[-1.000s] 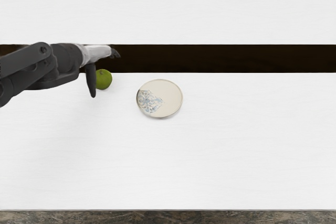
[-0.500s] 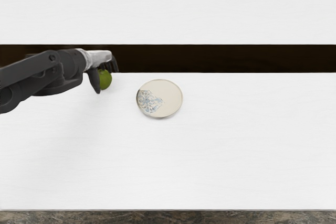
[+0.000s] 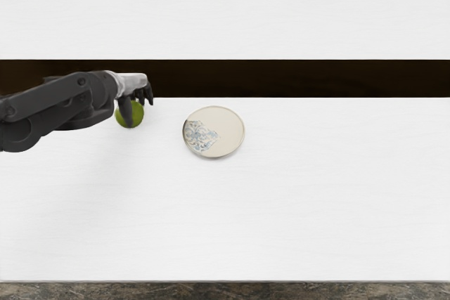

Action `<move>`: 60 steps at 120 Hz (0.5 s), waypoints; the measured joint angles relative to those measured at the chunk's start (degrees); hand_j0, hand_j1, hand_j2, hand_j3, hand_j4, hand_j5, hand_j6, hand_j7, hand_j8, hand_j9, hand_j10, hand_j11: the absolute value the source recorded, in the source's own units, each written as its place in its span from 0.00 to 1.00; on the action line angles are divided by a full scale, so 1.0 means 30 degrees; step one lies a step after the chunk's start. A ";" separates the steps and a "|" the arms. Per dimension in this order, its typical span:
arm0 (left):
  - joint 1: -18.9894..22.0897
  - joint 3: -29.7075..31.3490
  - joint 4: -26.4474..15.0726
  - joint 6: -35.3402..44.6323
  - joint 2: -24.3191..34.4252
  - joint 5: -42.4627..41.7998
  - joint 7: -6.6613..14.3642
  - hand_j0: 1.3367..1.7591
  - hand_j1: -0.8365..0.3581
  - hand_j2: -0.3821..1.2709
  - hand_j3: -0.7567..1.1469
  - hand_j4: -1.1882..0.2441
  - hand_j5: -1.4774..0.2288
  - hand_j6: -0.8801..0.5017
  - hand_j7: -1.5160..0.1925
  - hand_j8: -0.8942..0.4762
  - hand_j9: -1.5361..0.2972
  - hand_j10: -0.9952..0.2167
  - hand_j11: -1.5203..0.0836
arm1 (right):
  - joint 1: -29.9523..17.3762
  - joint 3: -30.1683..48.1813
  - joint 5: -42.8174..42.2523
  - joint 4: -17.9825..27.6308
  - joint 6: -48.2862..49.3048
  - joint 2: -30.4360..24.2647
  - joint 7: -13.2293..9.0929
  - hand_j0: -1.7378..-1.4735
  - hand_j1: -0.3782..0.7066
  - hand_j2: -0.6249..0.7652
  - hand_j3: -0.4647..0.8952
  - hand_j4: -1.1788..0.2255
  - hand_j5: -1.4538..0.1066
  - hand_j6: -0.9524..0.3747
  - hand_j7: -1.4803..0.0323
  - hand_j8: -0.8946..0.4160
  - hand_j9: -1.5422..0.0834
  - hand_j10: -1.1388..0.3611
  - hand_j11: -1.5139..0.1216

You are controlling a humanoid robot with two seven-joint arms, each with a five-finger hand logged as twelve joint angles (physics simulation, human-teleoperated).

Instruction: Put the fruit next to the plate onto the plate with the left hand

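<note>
Green round fruit [image 3: 130,116] sits gripped within the left hand's [image 3: 135,90] curled dark fingers [image 3: 127,108], the pale patterned round plate [image 3: 214,131] nearby toward the picture's right.

Left hand [image 3: 133,91] lowered onto green fruit [image 3: 136,116]; fingers [image 3: 126,111] now curled around it; fruit nudged left.

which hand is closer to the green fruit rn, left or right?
Left. The left hand sits right on the green fruit, fingers curled over it, just left of the plate. The right hand is not in view, so it can't be placed.
</note>
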 joint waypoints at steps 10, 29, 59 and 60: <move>-0.0021 0.0323 0.0454 0.0141 -0.0029 -0.0106 0.0005 0.75 0.53 0.36 0.40 0.44 0.52 0.22 0.52 0.32 0.48 0.40 0.53 | 0.0000 0.0000 0.0001 0.0000 0.0000 0.0000 0.0000 0.30 0.03 0.45 0.34 0.84 0.93 0.72 0.98 0.68 0.95 0.76 0.93; -0.0047 0.0639 0.0777 0.0191 0.0000 -0.0135 0.0011 0.74 0.56 0.29 0.40 0.43 0.49 0.25 0.48 0.33 0.45 0.39 0.50 | 0.0000 0.0000 -0.0002 0.0002 0.0000 0.0000 0.0000 0.30 0.03 0.45 0.34 0.84 0.93 0.72 0.98 0.68 0.95 0.76 0.93; -0.1120 0.0775 0.0636 -0.0039 -0.0621 -0.0804 0.0011 0.75 0.55 0.45 0.40 0.39 0.38 0.23 0.40 0.30 0.39 0.34 0.43 | 0.0001 0.0000 -0.0001 0.0000 0.0001 0.0000 0.0000 0.30 0.03 0.45 0.34 0.84 0.93 0.72 0.98 0.68 0.95 0.76 0.93; -0.1206 0.0774 0.0594 -0.0041 -0.0632 -0.0863 0.0010 0.75 0.55 0.45 0.40 0.39 0.38 0.23 0.40 0.30 0.39 0.34 0.43 | 0.0001 0.0000 -0.0001 0.0000 0.0001 0.0000 0.0000 0.30 0.03 0.45 0.34 0.84 0.93 0.72 0.98 0.68 0.95 0.76 0.93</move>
